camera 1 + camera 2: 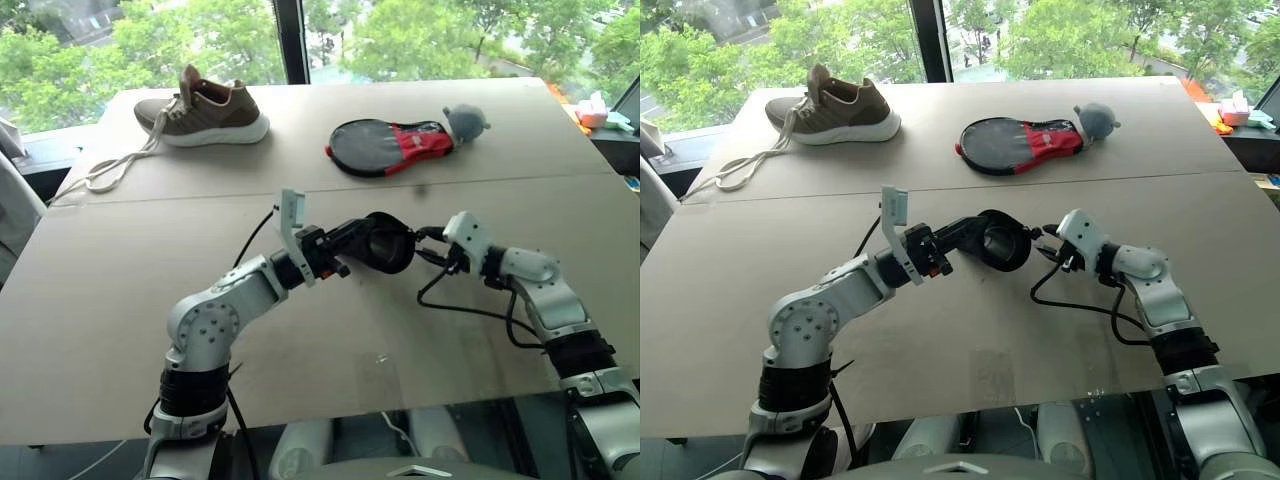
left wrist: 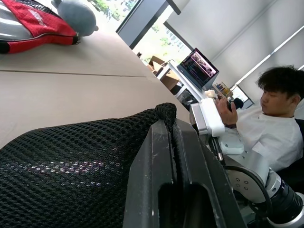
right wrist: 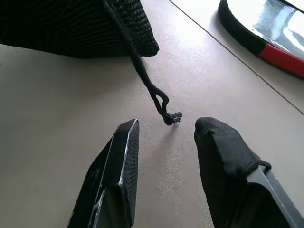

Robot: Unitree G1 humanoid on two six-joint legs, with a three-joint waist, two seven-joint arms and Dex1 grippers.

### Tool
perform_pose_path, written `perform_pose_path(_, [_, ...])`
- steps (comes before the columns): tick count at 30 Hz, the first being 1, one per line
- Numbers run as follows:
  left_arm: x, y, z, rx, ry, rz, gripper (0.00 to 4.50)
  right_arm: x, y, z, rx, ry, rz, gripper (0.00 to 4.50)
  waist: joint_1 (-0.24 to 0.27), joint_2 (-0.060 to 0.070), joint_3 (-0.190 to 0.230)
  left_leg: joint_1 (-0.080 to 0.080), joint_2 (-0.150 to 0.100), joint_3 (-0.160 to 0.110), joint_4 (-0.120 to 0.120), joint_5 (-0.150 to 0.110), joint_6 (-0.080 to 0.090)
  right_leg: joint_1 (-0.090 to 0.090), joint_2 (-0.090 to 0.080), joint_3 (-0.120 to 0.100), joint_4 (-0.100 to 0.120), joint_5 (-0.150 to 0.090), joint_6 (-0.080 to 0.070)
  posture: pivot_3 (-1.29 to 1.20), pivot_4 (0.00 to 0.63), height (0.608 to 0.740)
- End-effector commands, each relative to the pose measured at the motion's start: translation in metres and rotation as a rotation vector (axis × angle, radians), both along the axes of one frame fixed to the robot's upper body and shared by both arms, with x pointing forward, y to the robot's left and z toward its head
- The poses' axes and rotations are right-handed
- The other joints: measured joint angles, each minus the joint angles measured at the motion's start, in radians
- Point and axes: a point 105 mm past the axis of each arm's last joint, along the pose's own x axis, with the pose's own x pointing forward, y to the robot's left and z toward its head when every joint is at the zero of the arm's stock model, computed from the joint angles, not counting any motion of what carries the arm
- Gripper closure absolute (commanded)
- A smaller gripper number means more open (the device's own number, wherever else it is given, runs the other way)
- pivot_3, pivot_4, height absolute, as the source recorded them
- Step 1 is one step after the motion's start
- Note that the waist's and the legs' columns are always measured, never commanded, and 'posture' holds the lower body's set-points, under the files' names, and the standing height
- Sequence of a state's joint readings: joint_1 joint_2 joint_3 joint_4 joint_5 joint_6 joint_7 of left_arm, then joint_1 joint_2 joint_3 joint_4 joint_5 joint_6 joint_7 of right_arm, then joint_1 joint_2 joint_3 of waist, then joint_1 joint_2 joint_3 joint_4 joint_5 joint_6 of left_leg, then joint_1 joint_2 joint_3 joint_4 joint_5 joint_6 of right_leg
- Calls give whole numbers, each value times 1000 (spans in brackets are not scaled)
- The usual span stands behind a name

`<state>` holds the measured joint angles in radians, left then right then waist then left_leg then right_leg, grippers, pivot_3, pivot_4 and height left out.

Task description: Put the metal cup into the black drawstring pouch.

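Left gripper (image 1: 345,262) is clamping tight on the rim of the black pouch (image 1: 385,243), holding it up off the table (image 1: 120,300). Right gripper (image 3: 166,142) is sitting just beside the pouch mouth, jaws apart and empty, the pouch cord's knot (image 3: 170,118) hanging just ahead of its fingertips. Can't spot the metal cup loose anywhere; the pouch is looking rounded, so it may be inside already, can't tell. Judging we're at the closing stage: next move likely calls for pinching that cord and pulling while the left is anchoring the pouch.
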<state>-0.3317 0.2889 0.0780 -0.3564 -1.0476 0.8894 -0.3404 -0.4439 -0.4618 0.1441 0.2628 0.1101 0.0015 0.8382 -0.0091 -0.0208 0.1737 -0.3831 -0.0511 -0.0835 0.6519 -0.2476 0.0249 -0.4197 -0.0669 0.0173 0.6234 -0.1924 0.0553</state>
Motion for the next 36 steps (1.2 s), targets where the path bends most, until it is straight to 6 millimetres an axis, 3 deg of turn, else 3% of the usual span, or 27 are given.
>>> perform_pose_path(1, [-3, 1, 10, -20, -34, -5, 4500, 11, 1, 13, 107, -8, -48, 2600, -1, 0, 0, 0, 0, 0, 0, 0, 0, 0, 0, 0, 0, 0, 0, 0, 150, 736])
perform_pose_path(9, [-3, 2, 11, -35, -35, 16, 4500, 20, 6, 10, 199, 70, -89, 2600, -1, 0, 0, 0, 0, 0, 0, 0, 0, 0, 0, 0, 0, 0, 0, 0, 150, 736])
perform_pose_path(14, [-3, 4, 11, -29, -37, 25, 4500, 22, 4, 6, 178, 79, -95, 4391, -3, 0, 0, 0, 0, 0, 0, 0, 0, 0, 0, 0, 0, 0, 0, 0, 150, 736])
perform_pose_path(20, [-4, 4, 11, -33, -37, 23, 4500, 24, -10, 10, 143, 41, -134, 4458, -2, 0, 0, 0, 0, 0, 0, 0, 0, 0, 0, 1, 0, 0, 0, 0, 150, 736])
perform_pose_path(23, [2, 9, 19, -94, -53, 71, 4500, 34, -28, 32, 125, -82, -220, 4458, -1, 0, 0, 0, 0, 0, 0, 0, 0, 0, 0, 1, 0, 0, 0, 0, 150, 736])
perform_pose_path(28, [2, 15, 26, -88, -148, 98, 4500, 48, -43, 104, 182, -360, -329, 4458, -7, 0, 0, 1, 0, 3, 0, 0, 0, -1, 0, 2, 1, 0, 0, 0, 150, 736])
perform_pose_path(31, [2, 12, 25, -81, -157, 107, 3617, 44, -37, 141, 240, -457, -320, 4500, -4, 0, 0, 1, 1, 2, -1, 0, 0, 0, 2, 2, 1, 0, 0, 0, 150, 736])
perform_pose_path(34, [2, 11, 22, -93, -136, 99, 2306, 37, -26, 169, 260, -527, -284, 4500, -1, 0, 0, 0, 1, 1, -1, 0, 0, -1, 1, 2, 0, 0, 0, 0, 150, 736])
perform_pose_path(36, [-1, 9, 19, -88, -127, 76, 2306, 31, -17, 184, 253, -572, -251, 4500, -1, 0, 0, 0, 0, 1, -1, 0, 0, -1, 1, 2, 0, 0, 0, 0, 150, 736])
